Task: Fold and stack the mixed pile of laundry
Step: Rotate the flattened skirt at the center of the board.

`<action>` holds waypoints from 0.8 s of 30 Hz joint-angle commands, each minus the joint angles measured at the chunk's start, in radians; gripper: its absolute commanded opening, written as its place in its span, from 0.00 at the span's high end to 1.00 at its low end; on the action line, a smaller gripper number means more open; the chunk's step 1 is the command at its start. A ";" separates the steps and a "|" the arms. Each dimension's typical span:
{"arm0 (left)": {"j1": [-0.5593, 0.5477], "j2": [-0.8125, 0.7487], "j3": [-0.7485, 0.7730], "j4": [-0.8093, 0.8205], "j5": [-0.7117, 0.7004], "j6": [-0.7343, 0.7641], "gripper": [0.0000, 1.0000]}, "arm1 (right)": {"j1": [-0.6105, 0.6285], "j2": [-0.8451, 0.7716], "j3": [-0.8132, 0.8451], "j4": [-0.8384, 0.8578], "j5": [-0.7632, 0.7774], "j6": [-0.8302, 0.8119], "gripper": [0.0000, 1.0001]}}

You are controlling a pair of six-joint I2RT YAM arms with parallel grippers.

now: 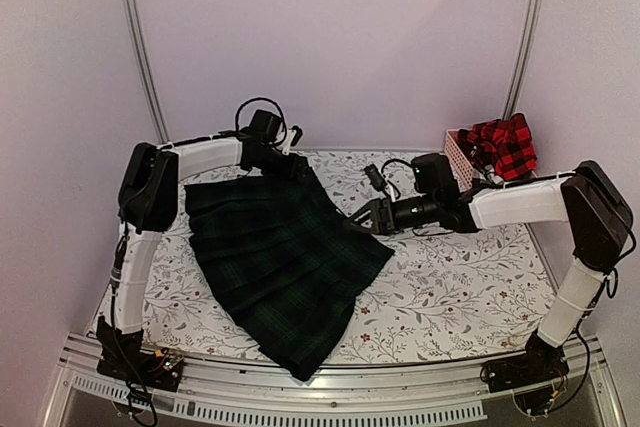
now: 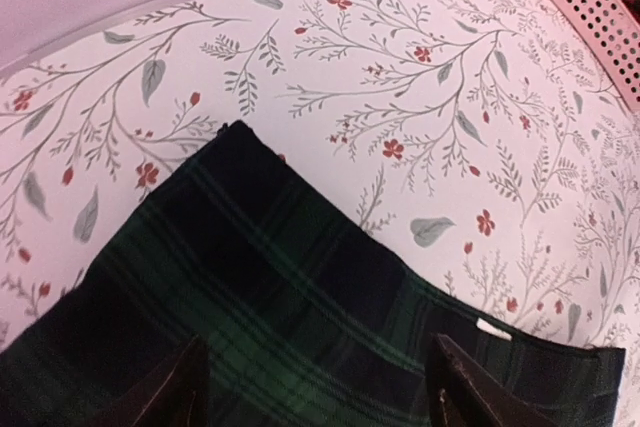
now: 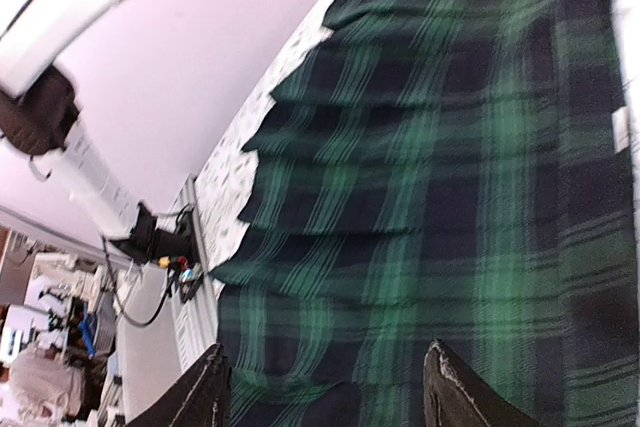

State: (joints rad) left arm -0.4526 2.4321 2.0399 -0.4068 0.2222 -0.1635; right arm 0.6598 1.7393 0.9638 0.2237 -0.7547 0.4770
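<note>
A dark green tartan piece [image 1: 280, 267] lies spread flat on the left half of the table, its lower corner hanging over the near edge. My left gripper [image 1: 291, 163] hovers over its far corner, open; in the left wrist view the tartan piece [image 2: 270, 297] lies flat below the spread gripper [image 2: 315, 402]. My right gripper [image 1: 365, 215] points at the cloth's right edge, open. From the right wrist, the pleated tartan piece [image 3: 440, 177] fills the frame beyond the gripper [image 3: 325, 397]. A red-and-black checked flannel shirt [image 1: 503, 147] sits in the basket.
A pink perforated basket [image 1: 458, 155] stands at the back right, its rim [image 2: 590, 7] showing in the left wrist view too. The white leaf-patterned table cloth [image 1: 460, 287] covers the table. A metal rail [image 1: 330, 387] runs along the near edge.
</note>
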 commanded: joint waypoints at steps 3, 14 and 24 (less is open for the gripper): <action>0.002 -0.427 -0.482 0.109 -0.189 -0.128 0.27 | -0.064 0.143 0.211 -0.199 0.057 -0.195 0.39; 0.007 -0.492 -0.833 0.156 -0.193 -0.199 0.50 | -0.065 0.386 0.315 -0.299 0.116 -0.280 0.47; -0.015 -0.110 -0.434 0.121 -0.023 -0.127 0.79 | -0.042 0.308 -0.109 -0.096 0.082 -0.148 0.51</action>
State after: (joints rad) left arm -0.4519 2.1616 1.4380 -0.2543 0.1104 -0.3294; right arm 0.5938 2.0438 1.0508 0.1600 -0.6849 0.2424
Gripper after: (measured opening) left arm 0.225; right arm 0.492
